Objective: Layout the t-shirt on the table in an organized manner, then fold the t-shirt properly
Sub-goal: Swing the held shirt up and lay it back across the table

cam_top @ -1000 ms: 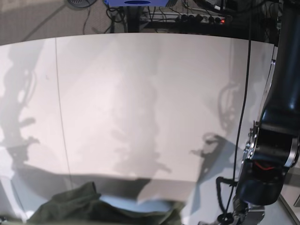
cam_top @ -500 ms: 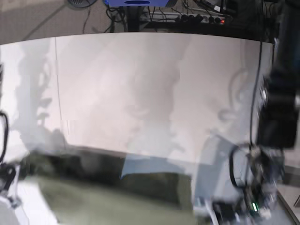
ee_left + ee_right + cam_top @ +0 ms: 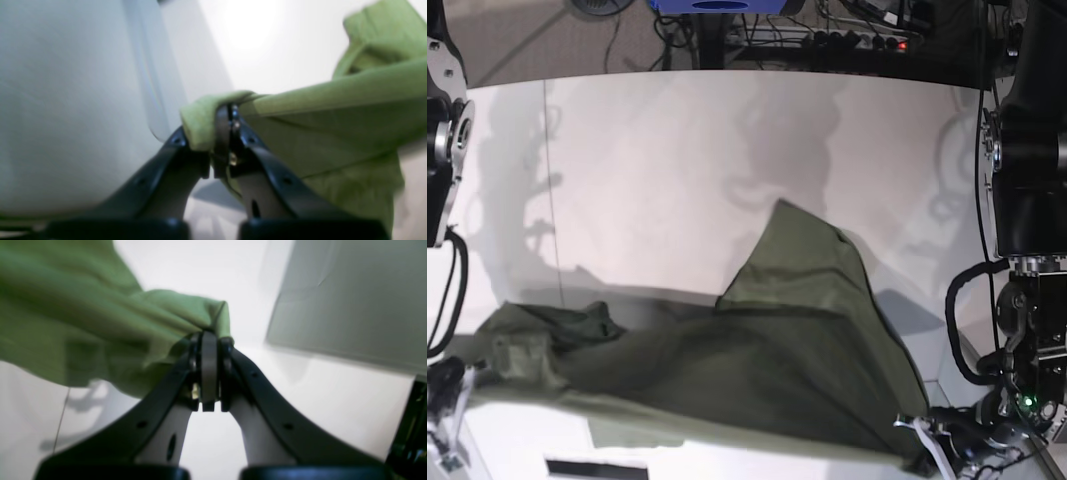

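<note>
The olive-green t-shirt (image 3: 767, 350) hangs stretched across the near half of the white table (image 3: 677, 150), with one fold rising to a peak near the middle. My left gripper (image 3: 227, 133) is shut on a bunched edge of the t-shirt (image 3: 333, 110); in the base view it sits at the shirt's lower right corner (image 3: 924, 440). My right gripper (image 3: 209, 340) is shut on another corner of the t-shirt (image 3: 83, 323), at the base view's left edge. The cloth runs taut between the two grips.
A grey angled panel (image 3: 66, 100) stands close beside the left gripper, and the grey panel (image 3: 350, 300) also fills the right wrist view's upper right. Cables and a power strip (image 3: 857, 40) lie beyond the table's far edge. Dark arm housings stand at both sides.
The shirt was a heap at the near edge. Now it is lifted and spread wide over the table, drawn out between both grippers. Both arms have moved.
</note>
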Action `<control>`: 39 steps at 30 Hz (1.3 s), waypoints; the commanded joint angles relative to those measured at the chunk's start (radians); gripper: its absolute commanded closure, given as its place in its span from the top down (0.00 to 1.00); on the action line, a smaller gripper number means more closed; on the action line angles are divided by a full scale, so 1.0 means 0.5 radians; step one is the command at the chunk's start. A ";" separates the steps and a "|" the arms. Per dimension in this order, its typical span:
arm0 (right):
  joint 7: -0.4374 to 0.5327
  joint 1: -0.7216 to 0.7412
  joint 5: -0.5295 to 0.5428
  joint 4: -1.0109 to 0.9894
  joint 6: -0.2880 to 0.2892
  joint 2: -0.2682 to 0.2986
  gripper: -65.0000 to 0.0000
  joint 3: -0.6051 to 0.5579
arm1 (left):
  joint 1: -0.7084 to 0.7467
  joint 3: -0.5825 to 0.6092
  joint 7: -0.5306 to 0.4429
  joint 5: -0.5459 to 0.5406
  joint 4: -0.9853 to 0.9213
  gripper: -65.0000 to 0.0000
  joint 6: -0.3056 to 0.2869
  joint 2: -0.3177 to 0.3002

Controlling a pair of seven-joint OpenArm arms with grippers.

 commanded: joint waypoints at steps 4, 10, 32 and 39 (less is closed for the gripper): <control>0.003 0.081 -0.040 0.138 -0.011 0.039 0.00 0.019 | -0.072 -0.022 -0.052 -0.001 0.046 0.00 0.018 -0.018; -0.043 0.099 -0.040 0.389 -0.011 0.052 0.00 0.240 | -0.112 -0.028 -0.052 -0.004 0.138 0.00 0.021 -0.018; -0.737 -0.076 -0.040 0.988 -0.002 0.199 0.00 0.335 | -0.103 -0.007 0.629 -0.001 0.966 0.00 0.012 -0.101; -0.126 0.323 -0.033 0.024 -0.002 0.190 0.00 0.087 | -0.360 0.162 0.313 0.002 0.362 0.00 0.024 -0.042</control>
